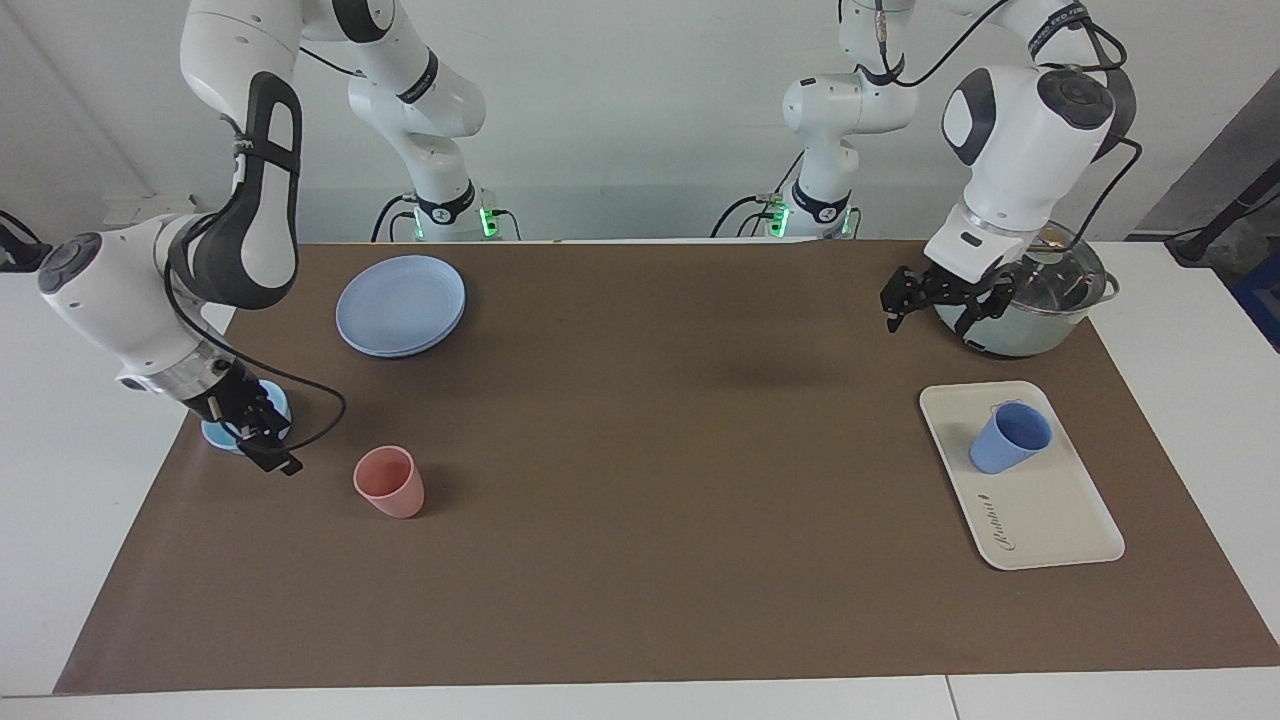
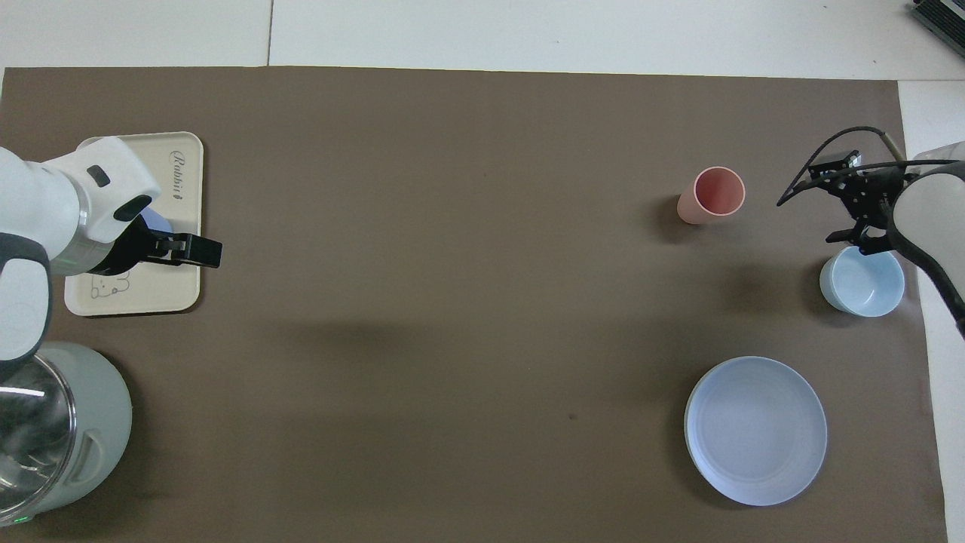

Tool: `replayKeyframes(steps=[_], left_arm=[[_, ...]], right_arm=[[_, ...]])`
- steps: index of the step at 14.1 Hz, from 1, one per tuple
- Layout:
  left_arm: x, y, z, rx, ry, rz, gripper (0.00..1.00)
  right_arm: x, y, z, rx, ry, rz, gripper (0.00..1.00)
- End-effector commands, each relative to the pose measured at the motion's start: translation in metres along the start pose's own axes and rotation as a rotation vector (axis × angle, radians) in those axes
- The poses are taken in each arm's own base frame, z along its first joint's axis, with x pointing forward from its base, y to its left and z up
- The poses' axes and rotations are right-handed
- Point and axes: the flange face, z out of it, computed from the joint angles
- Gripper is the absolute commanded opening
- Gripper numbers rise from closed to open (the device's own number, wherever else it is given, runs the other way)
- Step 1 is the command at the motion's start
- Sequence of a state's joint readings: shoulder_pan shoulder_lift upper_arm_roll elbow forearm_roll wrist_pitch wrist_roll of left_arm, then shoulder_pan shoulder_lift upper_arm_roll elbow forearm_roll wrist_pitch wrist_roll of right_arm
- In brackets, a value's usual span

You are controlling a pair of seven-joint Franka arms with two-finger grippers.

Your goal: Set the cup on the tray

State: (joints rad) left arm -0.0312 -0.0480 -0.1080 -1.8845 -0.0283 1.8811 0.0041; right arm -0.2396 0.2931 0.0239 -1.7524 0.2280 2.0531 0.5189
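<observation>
On the cream tray at the left arm's end of the table, the blue cup stands upright, free. Left hand, open and empty, hangs above; right hand, grip unclear, moves beside a light-blue bowl.

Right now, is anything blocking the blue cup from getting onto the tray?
Nothing visible: the blue cup already stands on the tray. The left gripper is raised beside the pot, holding nothing.
</observation>
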Motion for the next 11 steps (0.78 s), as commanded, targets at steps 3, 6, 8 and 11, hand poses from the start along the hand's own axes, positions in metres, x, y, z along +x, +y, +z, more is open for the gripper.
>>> replayKeyframes(steps=[3,6,8,11], left_arm=[[-0.007,-0.017,-0.095,0.021,-0.027,-0.042,1.00],[-0.010,-0.020,-0.106,0.035,-0.075,-0.045,1.00],[-0.009,-0.026,-0.104,0.025,-0.065,-0.059,1.00],[-0.007,-0.031,-0.110,0.025,-0.068,-0.068,1.00]], right_arm=[[-0.059,-0.017,-0.051,-0.121,-0.042,-0.540,0.99],[-0.105,-0.041,-0.103,-0.230,0.063,-0.692,0.99],[-0.136,-0.056,-0.130,-0.234,0.085,-0.843,0.99],[-0.160,-0.074,-0.173,-0.227,0.079,-0.875,0.99]])
